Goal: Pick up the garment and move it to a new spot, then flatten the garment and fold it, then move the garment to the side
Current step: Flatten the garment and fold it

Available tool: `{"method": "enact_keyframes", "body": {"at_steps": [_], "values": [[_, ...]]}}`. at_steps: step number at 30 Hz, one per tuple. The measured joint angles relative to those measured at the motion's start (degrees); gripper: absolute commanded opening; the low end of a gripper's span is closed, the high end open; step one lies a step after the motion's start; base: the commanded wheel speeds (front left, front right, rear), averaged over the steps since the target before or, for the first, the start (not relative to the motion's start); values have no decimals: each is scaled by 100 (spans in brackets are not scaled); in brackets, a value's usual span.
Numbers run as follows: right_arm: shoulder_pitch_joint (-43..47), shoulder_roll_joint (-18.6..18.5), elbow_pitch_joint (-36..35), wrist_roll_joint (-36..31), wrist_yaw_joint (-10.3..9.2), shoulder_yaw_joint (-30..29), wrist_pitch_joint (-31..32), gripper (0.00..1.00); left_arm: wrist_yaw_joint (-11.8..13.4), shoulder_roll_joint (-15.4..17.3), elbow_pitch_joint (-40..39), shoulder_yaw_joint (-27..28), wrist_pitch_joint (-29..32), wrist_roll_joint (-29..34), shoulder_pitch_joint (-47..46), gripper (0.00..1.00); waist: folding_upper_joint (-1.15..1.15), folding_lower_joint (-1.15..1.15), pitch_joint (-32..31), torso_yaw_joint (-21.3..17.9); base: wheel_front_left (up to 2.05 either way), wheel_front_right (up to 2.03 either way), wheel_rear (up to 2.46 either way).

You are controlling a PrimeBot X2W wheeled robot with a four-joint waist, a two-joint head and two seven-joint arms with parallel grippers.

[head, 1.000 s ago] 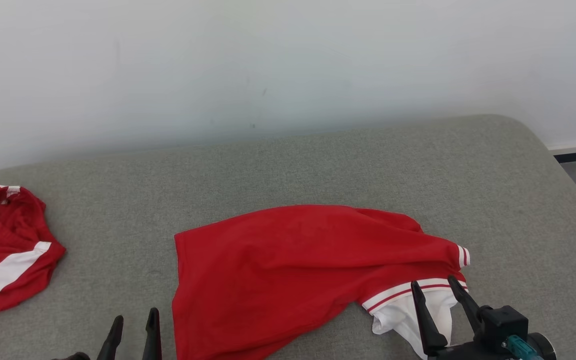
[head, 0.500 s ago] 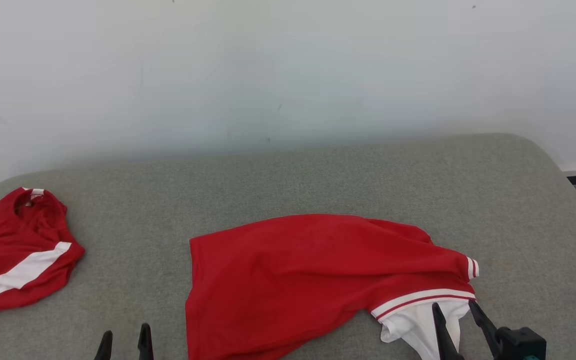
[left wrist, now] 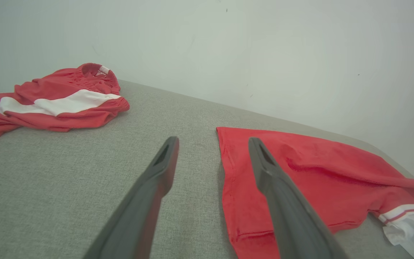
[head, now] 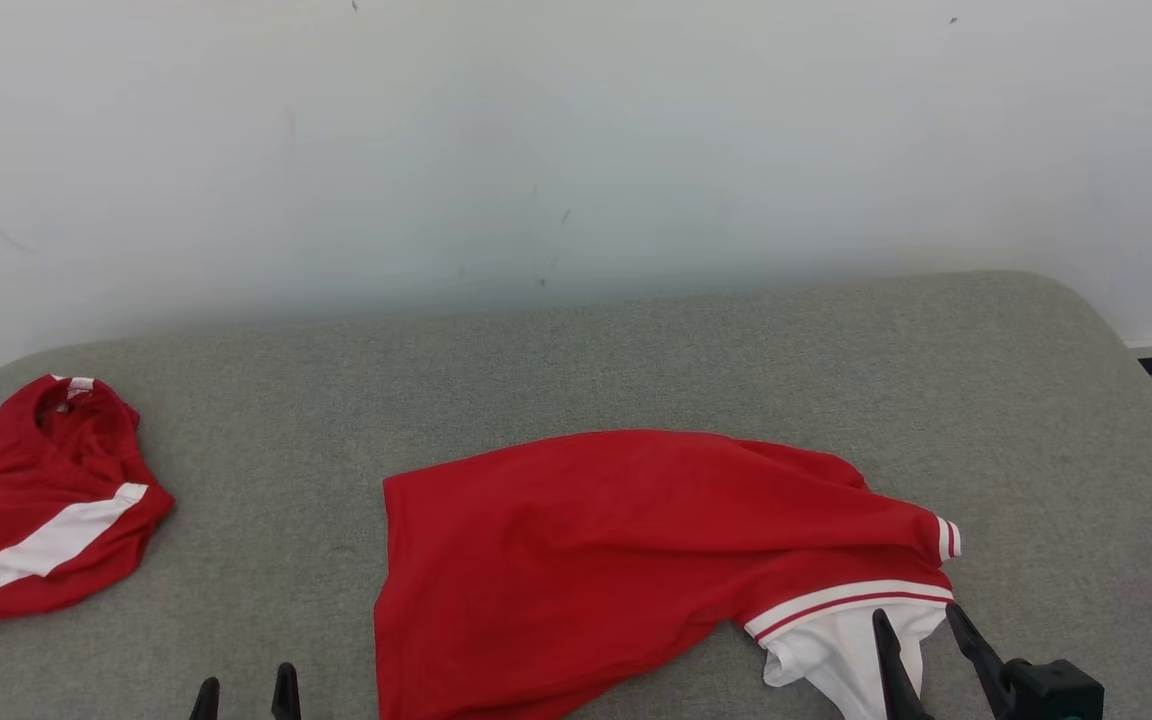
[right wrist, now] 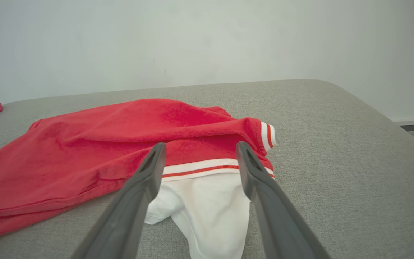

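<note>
Near centre of bench [head: 636, 350], shirt [head: 616, 560] unmoved; camera tilted since earlier. Left claw [head: 244, 688] wide beside hem [left wrist: 230, 169], right claw [head: 916, 614] wide at white part [right wrist: 207, 205], both empty.

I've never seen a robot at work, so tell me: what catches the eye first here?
A red shirt lies rumpled in the middle of the grey cushion, its white part at the right end. A second red garment with a white stripe sits crumpled at the far left. The right arm's dark fingers stand apart near that white part.
</note>
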Motion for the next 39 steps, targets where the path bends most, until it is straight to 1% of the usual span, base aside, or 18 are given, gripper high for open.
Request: {"method": "enact_keyframes", "body": {"at_steps": [8, 11, 15, 19, 26, 33, 39], "values": [[-3, 0, -33, 1, 0, -1, 2, 100, -11, -43, 41, -2, 1, 133, -4, 100, 0, 0, 22, 29, 0, 0, 0], [-6, 0, 25, 1, 0, -35, 13, 100, -10, -48, 143, -97, 0, 141, -4, 100, 0, 0, 40, 30, 0, 0, 0], [1, 1, 192, -2, 0, -133, 199, 100, -35, -57, 615, -397, 97, 163, -69, 100, 0, 0, 87, 25, 0, 0, 0], [-12, 0, 520, -43, 0, -254, 390, 100, -36, -63, 1196, -657, 343, 142, -443, 100, 0, 0, 172, 9, 0, 0, 0], [-151, 0, 1061, -53, 0, -301, 553, 100, 48, -66, 2121, -816, 657, 16, -984, 100, 0, 0, 329, -79, 0, 0, 0], [-477, 0, 1629, 9, 0, -233, 538, 100, 38, -66, 2721, -904, 645, -98, -1292, 100, 1, 0, 529, -215, 0, 0, 0], [-745, 1, 2097, 146, 0, -87, 635, 100, -15, -43, 3017, -943, 539, -109, -1526, 100, 0, 0, 683, -241, 0, 0, 0]]}}
